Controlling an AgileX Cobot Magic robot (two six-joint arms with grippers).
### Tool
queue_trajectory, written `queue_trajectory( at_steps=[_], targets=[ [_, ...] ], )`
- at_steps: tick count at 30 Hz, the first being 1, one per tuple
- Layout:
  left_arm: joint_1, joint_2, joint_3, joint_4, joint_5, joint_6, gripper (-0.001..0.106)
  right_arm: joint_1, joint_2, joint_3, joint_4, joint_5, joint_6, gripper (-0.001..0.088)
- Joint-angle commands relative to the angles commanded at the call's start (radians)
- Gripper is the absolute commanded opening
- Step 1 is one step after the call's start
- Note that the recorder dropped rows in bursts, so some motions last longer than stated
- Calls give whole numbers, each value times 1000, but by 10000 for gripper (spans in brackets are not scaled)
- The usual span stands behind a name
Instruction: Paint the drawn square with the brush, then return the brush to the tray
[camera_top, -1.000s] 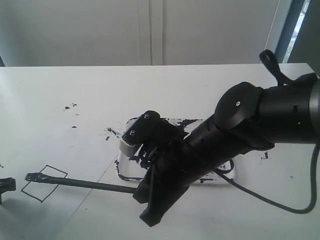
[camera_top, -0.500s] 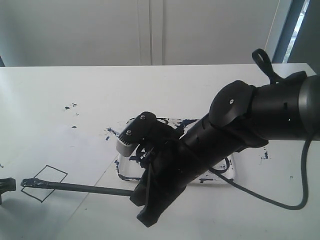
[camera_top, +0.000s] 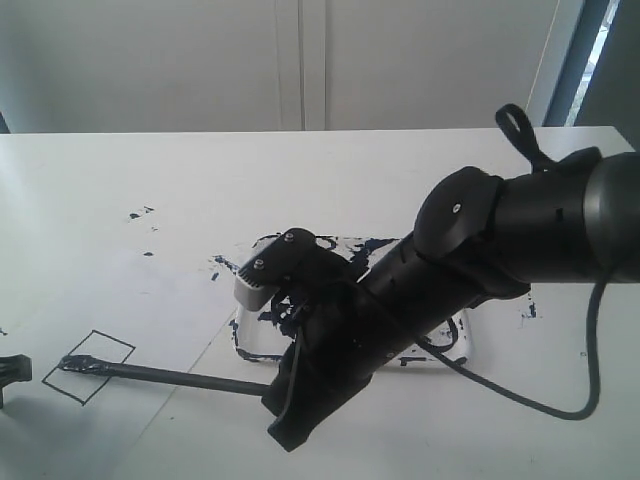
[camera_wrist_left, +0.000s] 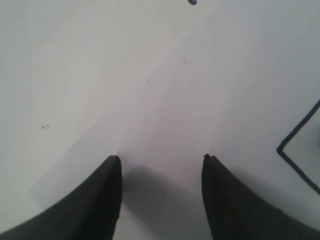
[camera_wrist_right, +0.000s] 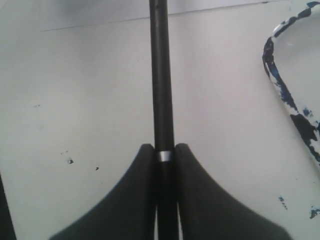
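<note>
The brush (camera_top: 165, 376) is a long black stick lying low across the white paper, and its dark tip rests inside the drawn square (camera_top: 96, 366) at the lower left. My right gripper (camera_top: 285, 385) is shut on the brush's handle (camera_wrist_right: 161, 75), both fingers pressed against it at a silver band. The tray (camera_top: 468, 345), clear plastic blotched with navy paint, lies behind the right arm, which hides most of it; its stained rim (camera_wrist_right: 290, 100) shows in the right wrist view. My left gripper (camera_wrist_left: 161, 159) hangs open over bare paper, beside a corner of the drawn square (camera_wrist_left: 298, 150).
Paint specks (camera_top: 140, 214) dot the white table left of the tray. The right arm's black cable (camera_top: 540, 400) loops over the table at the right. A black part of the left arm (camera_top: 12, 370) shows at the left edge.
The brush tip has slid a little within the square: towards the near left, then slightly back right. The right arm shifted slightly left and down. The grip is unchanged.
</note>
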Motion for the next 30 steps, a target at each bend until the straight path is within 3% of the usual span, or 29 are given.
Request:
queue_trajectory(
  at_steps=[19, 24, 30],
  targets=[
    [0, 0, 0, 0, -20, 0, 543, 0, 16, 0, -8, -70, 35, 0],
    [0, 0, 0, 0, -41, 0, 543, 0, 16, -27, -8, 47, 35, 0],
    [0, 0, 0, 0, -41, 0, 543, 0, 5, -49, -35, 98, 71, 0]
  ],
)
